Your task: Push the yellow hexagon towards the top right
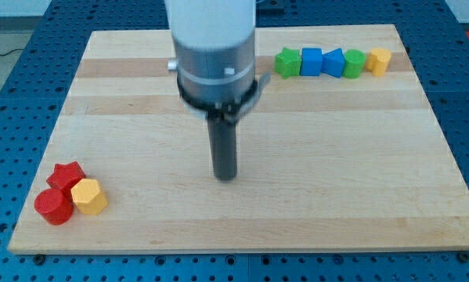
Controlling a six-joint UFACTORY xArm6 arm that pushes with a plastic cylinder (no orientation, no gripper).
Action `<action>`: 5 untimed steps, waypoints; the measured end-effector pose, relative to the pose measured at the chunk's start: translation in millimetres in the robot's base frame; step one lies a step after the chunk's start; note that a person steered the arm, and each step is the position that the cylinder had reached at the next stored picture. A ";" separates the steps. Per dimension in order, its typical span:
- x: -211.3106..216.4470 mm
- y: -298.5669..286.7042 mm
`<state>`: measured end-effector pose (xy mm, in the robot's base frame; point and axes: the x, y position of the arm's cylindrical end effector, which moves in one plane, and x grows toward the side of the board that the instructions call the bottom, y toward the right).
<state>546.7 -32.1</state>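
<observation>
Wooden board (312, 204) fills most of the view, its near edge close to the bottom and a blue perforated table (7, 102) showing round it. At the near left corner sits a tight cluster: a red cylinder (53, 207), a red star (67, 175) behind it, and a yellow hexagon (89, 196) touching both on their right. That hexagon lies just in from the board's left and bottom edges, with bare wood stretching away to its right and toward the top. Mid-board, the arm's dark rod hangs upright from a grey-and-white housing; my tip (225, 177) rests well apart from the cluster, to its right, touching no block. Far along the top right edge runs a close row: green star (287, 62), blue cube (312, 61), a blue block (333, 63) of perhaps wedge shape, a green block (355, 63), and a yellow heart (379, 59).
</observation>
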 end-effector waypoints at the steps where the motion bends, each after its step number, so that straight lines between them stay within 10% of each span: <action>1: 59.7 -33.6; 5: 71.5 -178.7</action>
<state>618.2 -210.8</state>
